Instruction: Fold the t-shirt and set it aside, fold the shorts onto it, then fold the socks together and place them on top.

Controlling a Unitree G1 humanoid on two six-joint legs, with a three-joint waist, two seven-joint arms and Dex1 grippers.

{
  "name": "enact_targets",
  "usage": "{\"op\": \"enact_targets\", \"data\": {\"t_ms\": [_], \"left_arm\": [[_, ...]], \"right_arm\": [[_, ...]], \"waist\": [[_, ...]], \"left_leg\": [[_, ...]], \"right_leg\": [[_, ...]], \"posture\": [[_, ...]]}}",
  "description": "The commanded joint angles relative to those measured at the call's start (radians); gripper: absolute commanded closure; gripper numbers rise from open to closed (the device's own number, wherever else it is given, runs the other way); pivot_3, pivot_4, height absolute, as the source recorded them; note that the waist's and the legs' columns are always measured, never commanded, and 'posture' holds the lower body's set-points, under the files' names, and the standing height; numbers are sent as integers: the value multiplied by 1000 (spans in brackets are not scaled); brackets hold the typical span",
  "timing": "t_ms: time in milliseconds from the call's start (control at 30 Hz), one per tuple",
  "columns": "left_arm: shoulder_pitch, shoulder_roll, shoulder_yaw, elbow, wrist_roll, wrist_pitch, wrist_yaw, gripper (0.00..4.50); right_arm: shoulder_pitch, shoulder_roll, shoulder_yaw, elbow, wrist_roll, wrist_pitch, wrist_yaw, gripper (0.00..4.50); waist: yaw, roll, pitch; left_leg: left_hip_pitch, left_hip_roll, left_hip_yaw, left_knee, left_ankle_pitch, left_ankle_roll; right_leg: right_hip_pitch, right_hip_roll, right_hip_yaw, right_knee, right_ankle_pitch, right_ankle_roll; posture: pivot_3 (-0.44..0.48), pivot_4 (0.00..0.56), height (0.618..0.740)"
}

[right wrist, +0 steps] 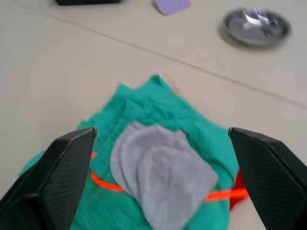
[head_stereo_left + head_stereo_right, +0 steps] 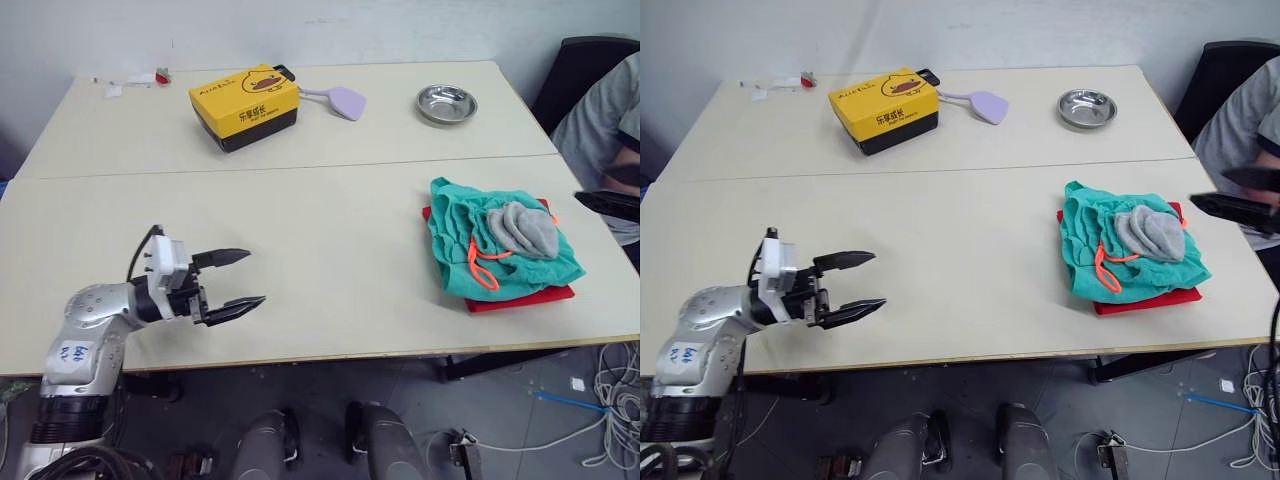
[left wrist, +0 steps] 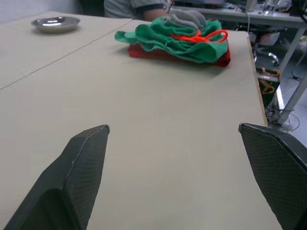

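Note:
The folded red t-shirt (image 2: 525, 297) lies near the table's right edge. The teal shorts (image 2: 455, 235) rest on it, with their orange drawstring (image 2: 480, 270) loose at the front. On top of the shorts sit the grey socks (image 2: 525, 230), laid one over the other. My right gripper (image 2: 612, 190) hovers just right of the stack, open and empty; in its wrist view the socks (image 1: 163, 177) lie between its spread fingers (image 1: 62, 163). Far to the left, near the front edge, my left gripper (image 2: 255, 277) is open and holds nothing, pointing toward the stack (image 3: 177, 40).
A yellow box (image 2: 245, 105), a purple flat tool (image 2: 345, 100) and a metal bowl (image 2: 446, 103) stand on the far table. A person in grey (image 2: 600, 120) sits by a black chair (image 2: 590, 60) at the right. A seam (image 2: 250, 168) joins the two tables.

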Motion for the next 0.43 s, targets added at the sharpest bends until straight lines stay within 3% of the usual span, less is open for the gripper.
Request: {"op": "enact_targets", "data": {"t_ms": [33, 167, 300, 433], "left_arm": [[30, 52, 49, -16, 73, -49, 50, 0], [80, 76, 60, -21, 135, -86, 93, 0], [139, 84, 69, 36, 186, -146, 107, 0], [151, 85, 72, 90, 209, -209, 115, 0]], "right_arm": [[94, 167, 13, -219, 36, -168, -27, 15], [254, 343, 156, -413, -28, -381, -7, 15], [378, 482, 226, -369, -108, -645, -25, 15], [398, 549, 231, -281, -132, -743, -91, 15]], "waist": [[2, -2, -1], [15, -1, -1], [23, -2, -1], [25, -2, -1]], "left_leg": [[0, 0, 0, 0, 0, 0], [-1, -1, 0, -1, 2, 4], [-1, -1, 0, -1, 2, 4], [0, -2, 0, 0, -1, 1]], "right_leg": [[0, 0, 0, 0, 0, 0], [0, -1, -1, 0, 0, 0], [0, -1, -1, -1, 0, 0], [1, -2, 0, 0, 1, 1]], "posture": [[0, 150, 740], [0, 150, 740], [0, 150, 740], [0, 150, 740]]}}
